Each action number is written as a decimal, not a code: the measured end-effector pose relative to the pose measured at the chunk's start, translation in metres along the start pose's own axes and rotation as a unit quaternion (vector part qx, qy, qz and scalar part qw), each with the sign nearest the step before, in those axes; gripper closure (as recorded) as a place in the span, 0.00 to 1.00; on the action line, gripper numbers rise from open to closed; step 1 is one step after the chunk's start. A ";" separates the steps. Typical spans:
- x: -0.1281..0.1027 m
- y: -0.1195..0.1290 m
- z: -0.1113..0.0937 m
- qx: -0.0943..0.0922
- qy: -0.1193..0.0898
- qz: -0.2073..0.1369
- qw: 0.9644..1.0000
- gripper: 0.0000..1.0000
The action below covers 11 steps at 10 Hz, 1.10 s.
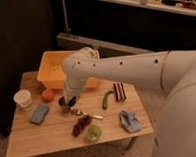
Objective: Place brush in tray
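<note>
Just in front of the near wall of the large orange-yellow rectangular plastic tray (50, 71), my white two-finger gripper (67, 102) points down at the wooden table (48, 135), jaws fully closed. A small dark rounded lump at its tips I take for a small dark cup. The slim whitish-handled utensil lies in plain view on the table, not in my jaws. The tray lies directly beyond the gripper, so the carry goes up and back.
</note>
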 end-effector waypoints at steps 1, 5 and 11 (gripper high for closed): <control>-0.013 -0.010 0.003 -0.008 0.001 0.007 1.000 1.00; -0.059 -0.026 0.027 -0.040 0.013 0.017 0.999 1.00; -0.100 -0.041 0.045 -0.044 0.026 0.026 0.998 1.00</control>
